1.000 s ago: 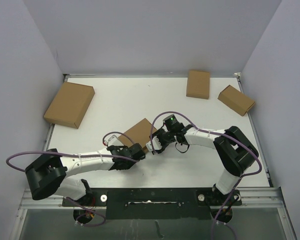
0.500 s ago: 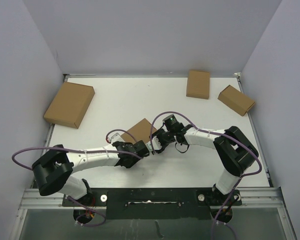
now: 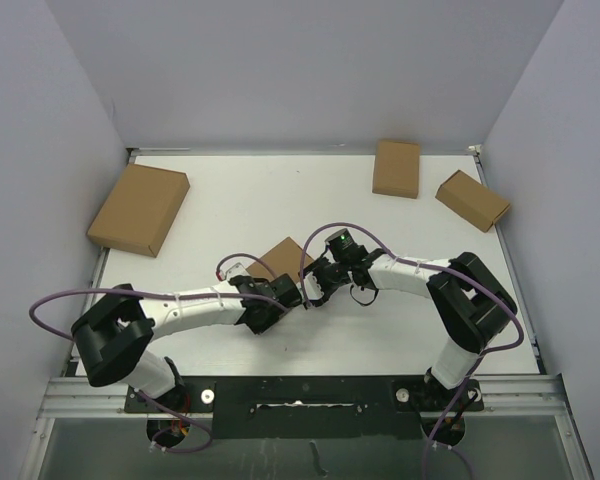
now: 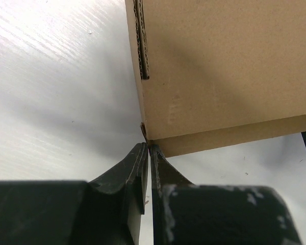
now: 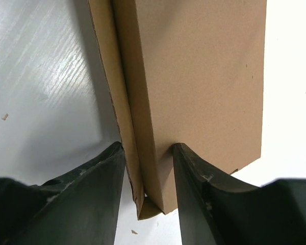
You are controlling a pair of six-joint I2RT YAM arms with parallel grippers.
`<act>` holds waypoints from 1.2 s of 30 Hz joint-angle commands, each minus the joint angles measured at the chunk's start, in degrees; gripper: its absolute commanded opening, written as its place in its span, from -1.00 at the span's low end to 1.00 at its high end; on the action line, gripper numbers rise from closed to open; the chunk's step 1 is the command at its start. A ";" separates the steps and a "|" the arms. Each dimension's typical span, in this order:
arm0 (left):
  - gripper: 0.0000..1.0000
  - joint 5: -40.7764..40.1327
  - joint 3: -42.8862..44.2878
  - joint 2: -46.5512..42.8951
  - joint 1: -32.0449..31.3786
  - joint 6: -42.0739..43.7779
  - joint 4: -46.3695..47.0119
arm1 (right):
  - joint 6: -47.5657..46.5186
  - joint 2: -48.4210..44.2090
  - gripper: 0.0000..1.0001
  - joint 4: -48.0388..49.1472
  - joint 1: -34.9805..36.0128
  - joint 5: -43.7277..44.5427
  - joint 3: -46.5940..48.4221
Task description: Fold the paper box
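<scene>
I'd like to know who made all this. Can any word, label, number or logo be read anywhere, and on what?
None. The paper box, the large box and the two small boxes are plain brown cardboard; the left arm and right arm show no legible marking.

Matt cardboard, sheeny white worktop point(image 3: 280, 195)
Dull, fibrous kraft faces on the paper box point(image 5: 194, 92), corrugated fluting bare at cut edges; fine streaked grain across the worktop; matt black plastic, lightly scuffed, on left tool point(image 4: 149, 150) and right tool point(image 5: 149, 148).
</scene>
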 commanded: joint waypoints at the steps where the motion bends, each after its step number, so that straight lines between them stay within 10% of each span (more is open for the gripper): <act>1: -0.90 1.46 2.86 0.67 1.15 1.58 0.22 | 0.79 1.96 -0.19 -3.80 1.06 -0.90 0.65; 36: -0.58 0.76 3.55 -3.78 3.01 2.54 -3.58 | 0.72 2.52 -0.20 -4.47 1.32 -0.93 0.91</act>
